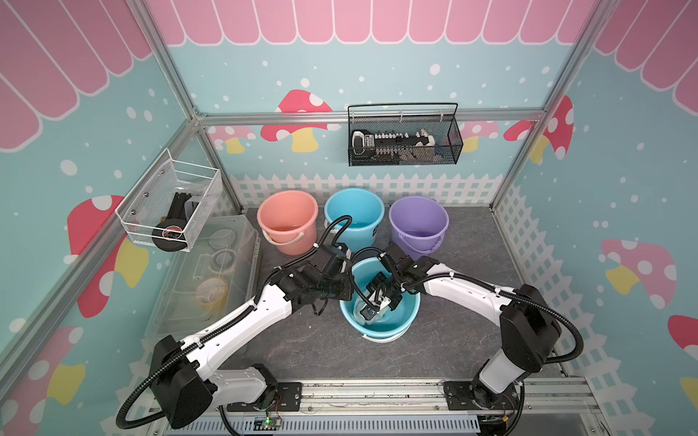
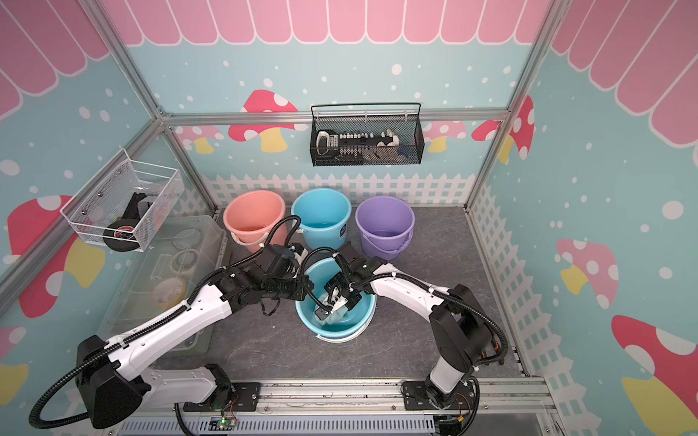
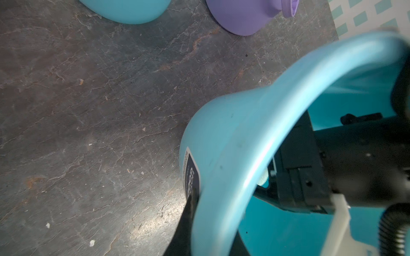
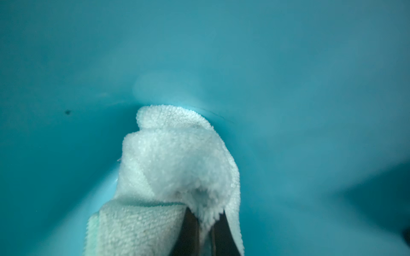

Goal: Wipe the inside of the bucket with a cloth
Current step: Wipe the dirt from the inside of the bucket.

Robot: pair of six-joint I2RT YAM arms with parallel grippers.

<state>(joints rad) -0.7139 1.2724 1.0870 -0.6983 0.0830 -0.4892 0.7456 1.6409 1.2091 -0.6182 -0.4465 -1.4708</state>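
Right wrist view: soft, light pale aqua terry cloth (image 4: 177, 159) low inside glossy blue plastic bucket (image 4: 288, 66), bunched fold clamped in right pincer (image 4: 205, 212), probably the best hold. Left pincer (image 3: 213, 226) clamped on rim.

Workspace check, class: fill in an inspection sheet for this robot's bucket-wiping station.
Surface: grey stone-look tabletop, a few crumbs.
Job's things: front blue bucket; cloth bunched inside it.
Clutter: pink bucket, back blue bucket, purple bucket, clear box.
Hands: left hand shut on front blue bucket's rim; right hand shut on cloth.
Cables: black hoses loop over both arms.
Surroundings: black basket and white basket on mushroom-print walls.
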